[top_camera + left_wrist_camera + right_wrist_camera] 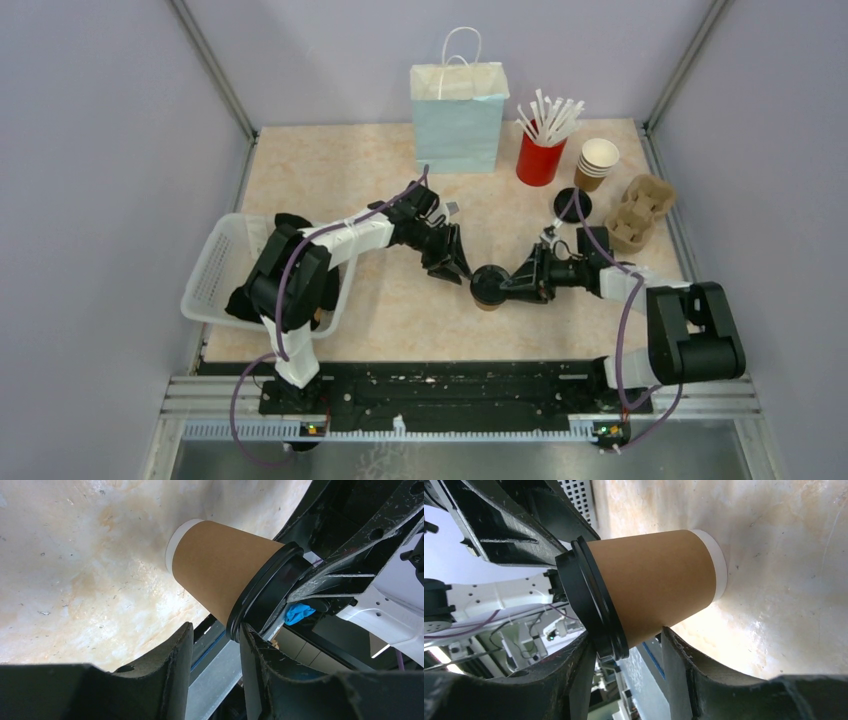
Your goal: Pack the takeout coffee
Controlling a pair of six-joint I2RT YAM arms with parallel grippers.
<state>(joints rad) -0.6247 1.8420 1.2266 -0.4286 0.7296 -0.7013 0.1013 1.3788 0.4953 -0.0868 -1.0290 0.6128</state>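
One takeout coffee cup (pixel 489 284), brown kraft paper with a black lid (pixel 594 600), stands upright on the table between the two arms. My left gripper (pixel 462 272) is at its left, open. In the left wrist view nothing lies between the fingers, and one fingertip (pixel 250 635) touches the lid rim (pixel 260 600). My right gripper (pixel 508 288) is at the cup's right, also open. Its fingers stand one above the other beside the cup (pixel 654 580), one by the lid and one fingertip (pixel 669 640) against the paper wall.
A pale blue paper bag (pixel 458 115) stands at the back. To its right are a red cup of white straws (pixel 540 155), a stack of paper cups (pixel 597 165), a loose black lid (pixel 573 205) and a cardboard cup carrier (pixel 640 210). A white basket (pixel 215 265) sits at the left edge.
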